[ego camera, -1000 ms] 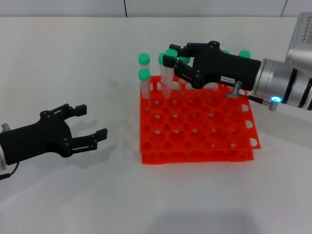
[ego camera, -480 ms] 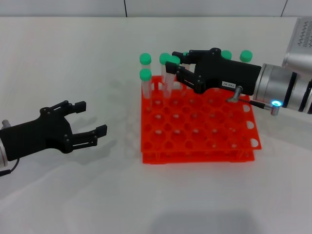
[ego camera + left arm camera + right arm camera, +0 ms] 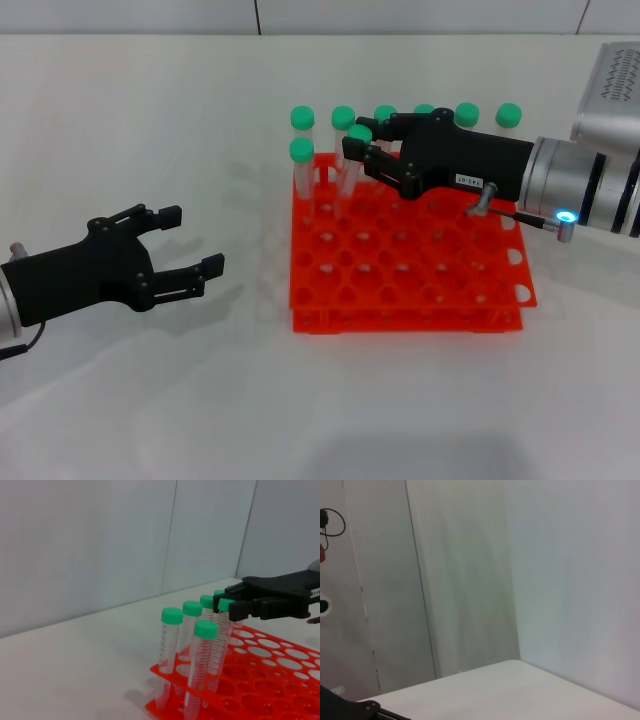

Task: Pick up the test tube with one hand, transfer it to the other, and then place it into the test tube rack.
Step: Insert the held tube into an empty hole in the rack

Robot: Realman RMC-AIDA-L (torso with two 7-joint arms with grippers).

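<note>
The orange-red test tube rack (image 3: 410, 305) stands on the white table. My right gripper (image 3: 357, 138), the one with the white label, reaches over the rack's far left part. It is shut on the green cap of a test tube (image 3: 352, 165) that leans with its lower end in a rack hole. The left wrist view shows the same grip (image 3: 226, 605) on the tube (image 3: 217, 640) above the rack (image 3: 270, 680). My left gripper (image 3: 192, 240) is open and empty, low over the table to the left of the rack.
Several other green-capped tubes stand upright along the rack's far row (image 3: 466, 113) and at its far left corner (image 3: 301, 152). The right wrist view shows a pale wall and a table edge (image 3: 510, 680).
My right gripper has moved down and slightly right, lowering the tube so its end sits in the rack. My left gripper has shifted slightly and stays open.
</note>
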